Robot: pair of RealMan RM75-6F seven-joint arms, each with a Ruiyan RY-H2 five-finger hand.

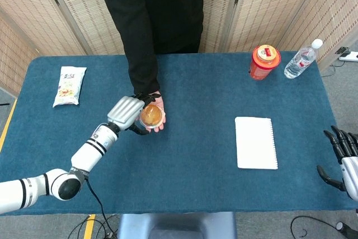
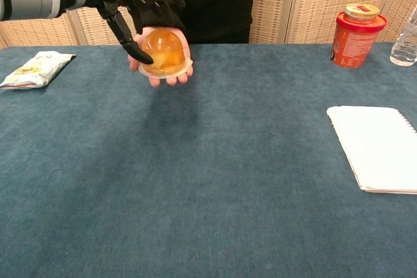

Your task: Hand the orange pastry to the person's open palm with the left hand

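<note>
The round orange pastry under a clear dome lid point(image 2: 163, 52) sits on the person's open palm point(image 2: 164, 73), and the left hand point(image 2: 144, 6) arches over it with fingers spread, whether touching the dome or just apart I cannot tell. The right hand point(image 1: 339, 152) is cut off at the frame edge, fingers apart, holding nothing. One white snack packet point(image 1: 70, 85), one red lidded jar point(image 1: 264, 61), one clear water bottle point(image 1: 301, 59) and one white notepad point(image 1: 255, 143) lie on the blue cloth-covered table point(image 1: 190, 183).

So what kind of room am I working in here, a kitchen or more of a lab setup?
Probably a lab or demo setup, not a kitchen: a blue cloth-covered table stands before folding woven screens, cables trail on the floor, and loose props such as a notepad and a water bottle lie about.
</note>
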